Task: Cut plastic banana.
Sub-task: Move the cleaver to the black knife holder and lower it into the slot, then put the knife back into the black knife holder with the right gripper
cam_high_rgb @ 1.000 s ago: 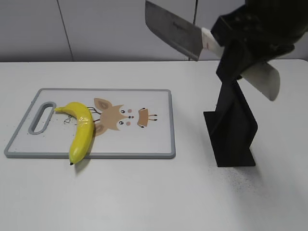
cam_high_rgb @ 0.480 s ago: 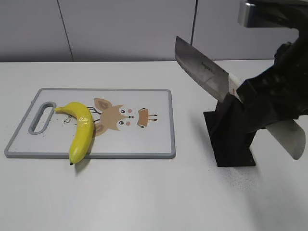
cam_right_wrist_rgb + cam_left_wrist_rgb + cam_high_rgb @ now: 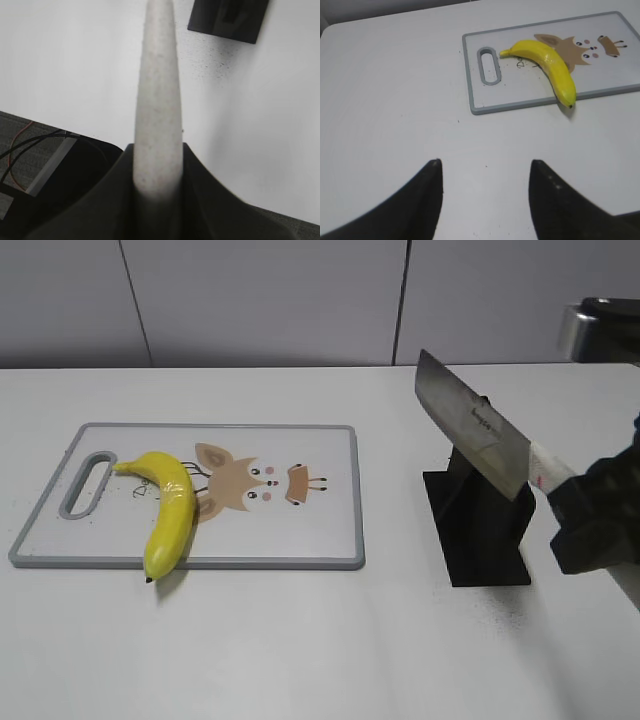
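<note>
The plastic banana (image 3: 170, 515) is glossy yellow and lies on the left part of the cutting board (image 3: 300, 540), its dark tip just over the front rim. It also shows in the left wrist view (image 3: 550, 65). My right gripper (image 3: 590, 515) is shut on the white handle (image 3: 157, 90) of a cleaver. The blade (image 3: 472, 425) points up and left in the air over the black knife stand (image 3: 480, 530), far right of the banana. My left gripper (image 3: 485, 167) is open and empty above bare table, left of the board (image 3: 520, 105).
The black knife stand stands right of the board and also shows in the right wrist view (image 3: 227, 20). The board carries a cartoon fox print (image 3: 245, 485) and a handle slot (image 3: 88, 482). A dark table edge with cables (image 3: 30, 165) shows low in the right wrist view.
My right gripper has moved down and to the right with the cleaver, from high above the stand to beside it. The banana and board have not moved.
</note>
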